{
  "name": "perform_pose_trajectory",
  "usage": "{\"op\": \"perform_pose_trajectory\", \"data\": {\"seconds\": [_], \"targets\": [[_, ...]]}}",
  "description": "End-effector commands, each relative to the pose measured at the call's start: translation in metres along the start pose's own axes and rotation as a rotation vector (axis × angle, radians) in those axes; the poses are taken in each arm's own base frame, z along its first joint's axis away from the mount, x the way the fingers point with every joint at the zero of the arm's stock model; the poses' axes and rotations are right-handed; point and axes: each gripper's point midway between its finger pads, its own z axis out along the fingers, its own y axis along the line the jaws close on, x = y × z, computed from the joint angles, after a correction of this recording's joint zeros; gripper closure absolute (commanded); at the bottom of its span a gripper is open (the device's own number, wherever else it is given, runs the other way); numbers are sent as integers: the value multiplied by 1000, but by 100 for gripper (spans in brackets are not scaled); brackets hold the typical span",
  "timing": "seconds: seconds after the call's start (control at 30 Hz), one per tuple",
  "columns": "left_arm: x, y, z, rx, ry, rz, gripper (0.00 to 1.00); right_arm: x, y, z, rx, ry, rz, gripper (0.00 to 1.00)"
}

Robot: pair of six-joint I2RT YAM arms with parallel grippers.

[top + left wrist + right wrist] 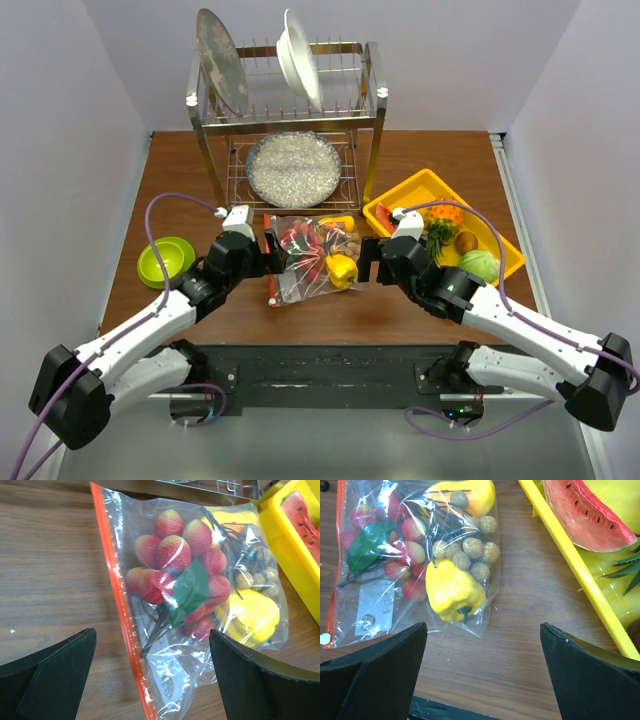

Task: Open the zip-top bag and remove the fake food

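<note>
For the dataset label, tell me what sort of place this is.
Probably a mock kitchen counter staged in a robot test booth: a dish rack holding a plate and bowl, a yellow tray of plastic produce, and plain white walls boxing in the wooden table.

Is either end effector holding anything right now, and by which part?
Nothing is held. The left end effector and right end effector are both open, flanking the bag.

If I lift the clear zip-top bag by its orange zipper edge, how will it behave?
Likely floppy: the crinkly clear plastic bag looks thin. The glossy yellow toy pepper and brown balls would probably slump downward.
</note>
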Motion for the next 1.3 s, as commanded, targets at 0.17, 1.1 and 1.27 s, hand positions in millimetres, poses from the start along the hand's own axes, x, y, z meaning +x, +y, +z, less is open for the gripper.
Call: {"op": "perform_pose_trajectory", "data": {"seconds": [0.17,1.1,1.27], "targets": [[-15,3,-3,-36,-54,-4,0,-4,-2,2,9,-31,11,1],[86,1,-18,138,192,-203,65,131,144,-5,-446,235,234,4],[109,-15,-25,210,253,-229,85,137,144,-2,-466,231,378,6]]}}
